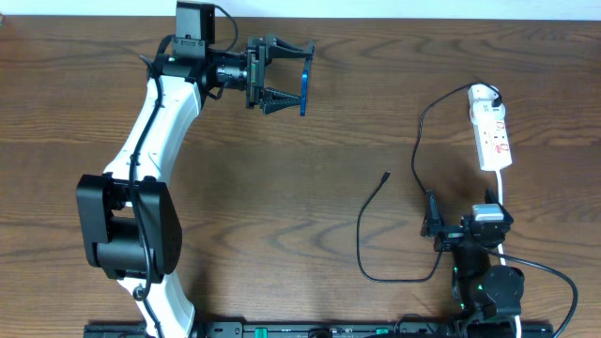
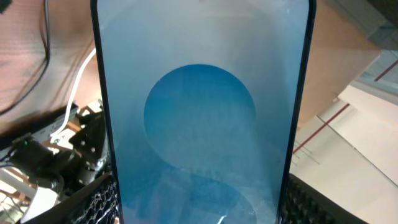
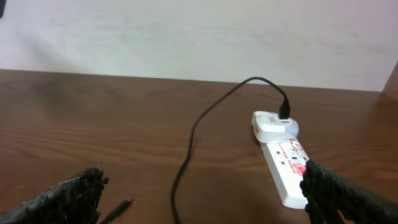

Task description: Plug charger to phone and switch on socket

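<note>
1. Left gripper point(image 1: 299, 75) sits toward the far edge, left of centre, with its jaws closed across the width of the phone point(image 1: 304, 86) and holding both long edges
2. From overhead the phone shows edge-on as a thin blue strip, so it stands on edge with the screen facing the wrist. It clears the bench point(image 1: 282, 188)
3. In the left wrist view the screen fills the frame: light blue, teal blob shapes, thin black edge. Meshed pads point(image 2: 102, 202) press in on both sides at the bottom
4. Right gripper point(image 3: 202, 180) is low by the near edge, right side, aimed at the far edge. Its jaws are spread wide with nothing between them
5. Socket point(image 1: 491, 131) lies flat near the right edge, up toward the far-right corner, long axis running far to near. It has red markings on top, and a white cord point(image 1: 502, 188) leaves its near end toward the right arm
6. White adapter point(image 1: 483, 94) sits in the far end of the socket
7. Charger point(image 1: 414, 161) leaves the adapter, arcs left, runs toward the near edge, loops left of the right gripper and comes back up
8. Its connector tip point(image 1: 386, 175) lies loose on the wood right of centre, well apart from the phone and not plugged in
9. Switch position is too small to read
</note>
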`<act>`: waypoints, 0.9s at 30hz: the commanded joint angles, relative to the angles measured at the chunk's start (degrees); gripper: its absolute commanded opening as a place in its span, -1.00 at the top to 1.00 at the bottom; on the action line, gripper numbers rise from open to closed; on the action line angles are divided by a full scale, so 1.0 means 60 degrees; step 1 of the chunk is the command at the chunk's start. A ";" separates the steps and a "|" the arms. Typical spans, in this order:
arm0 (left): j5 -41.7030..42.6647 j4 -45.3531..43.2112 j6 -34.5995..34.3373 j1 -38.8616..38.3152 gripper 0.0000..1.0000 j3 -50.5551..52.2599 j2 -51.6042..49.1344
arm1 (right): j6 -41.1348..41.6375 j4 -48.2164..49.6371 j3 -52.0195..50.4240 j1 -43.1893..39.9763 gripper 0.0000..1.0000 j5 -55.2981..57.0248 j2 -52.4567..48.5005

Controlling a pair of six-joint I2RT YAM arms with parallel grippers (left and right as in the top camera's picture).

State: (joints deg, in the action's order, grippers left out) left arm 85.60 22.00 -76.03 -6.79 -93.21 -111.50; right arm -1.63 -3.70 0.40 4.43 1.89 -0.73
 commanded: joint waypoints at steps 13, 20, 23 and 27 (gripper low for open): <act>-0.0098 -0.0080 0.0299 0.0029 -0.45 -0.0073 0.0138 | 0.7628 0.3366 -0.0015 0.0047 -0.99 -0.5646 0.0040; -0.0098 -0.0080 0.0295 0.0029 -0.45 -0.0073 0.0138 | 0.7020 0.3654 0.1585 -0.0007 -0.99 -0.5799 -0.0448; -0.0095 -0.0080 0.0295 0.0029 -0.45 -0.0073 0.0138 | 0.5584 0.1577 0.3362 -0.0018 -0.99 -0.5912 -0.1610; -0.0095 -0.0076 0.0262 0.0029 -0.45 -0.0073 0.0138 | 0.3628 -0.1016 0.6043 -0.0011 -0.98 -0.6149 -0.3945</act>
State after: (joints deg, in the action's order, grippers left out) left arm 83.40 22.00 -74.96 -6.79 -93.21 -111.50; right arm 31.79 -4.47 27.20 4.40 -32.84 -16.45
